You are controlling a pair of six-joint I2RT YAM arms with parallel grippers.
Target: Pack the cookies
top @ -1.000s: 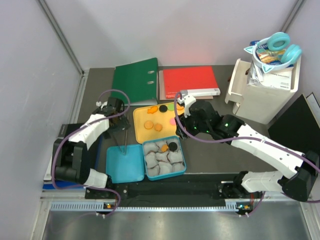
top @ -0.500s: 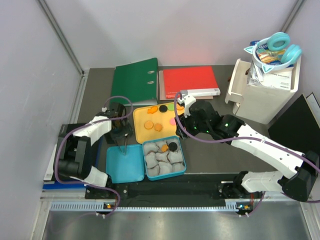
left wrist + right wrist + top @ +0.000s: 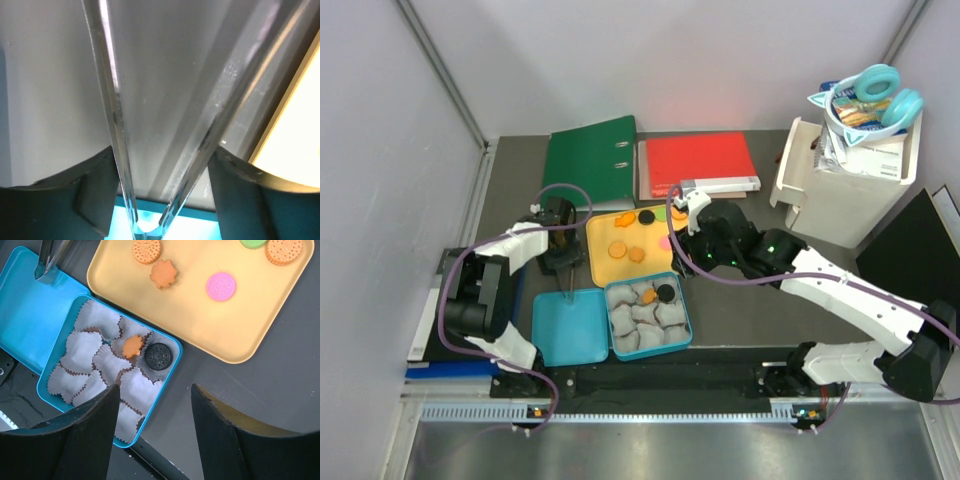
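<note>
Cookies lie on a yellow tray (image 3: 605, 268): orange rounds (image 3: 146, 250), an orange leaf (image 3: 164, 273), a pink one (image 3: 221, 286), a green one (image 3: 253, 242) and a black one (image 3: 645, 216). A blue box (image 3: 172, 371) of white paper cups holds an orange leaf cookie (image 3: 132, 346) and a black cookie (image 3: 158, 356). My left gripper (image 3: 563, 260) (image 3: 160, 170) is closing on metal tongs (image 3: 117, 125), whose tips (image 3: 47, 260) hang over the blue lid (image 3: 568, 328). My right gripper (image 3: 695, 240) (image 3: 155, 440) is open and empty, high above the box's right edge.
A green binder (image 3: 590, 160) and a red folder (image 3: 698, 162) lie behind the tray. A white bin (image 3: 840, 185) with headphones (image 3: 875, 95) stands at the right. A dark panel (image 3: 920, 250) is at the far right.
My left gripper around the tongs has shifted a little to the right, closer to the tray's left edge. The right arm has not moved.
</note>
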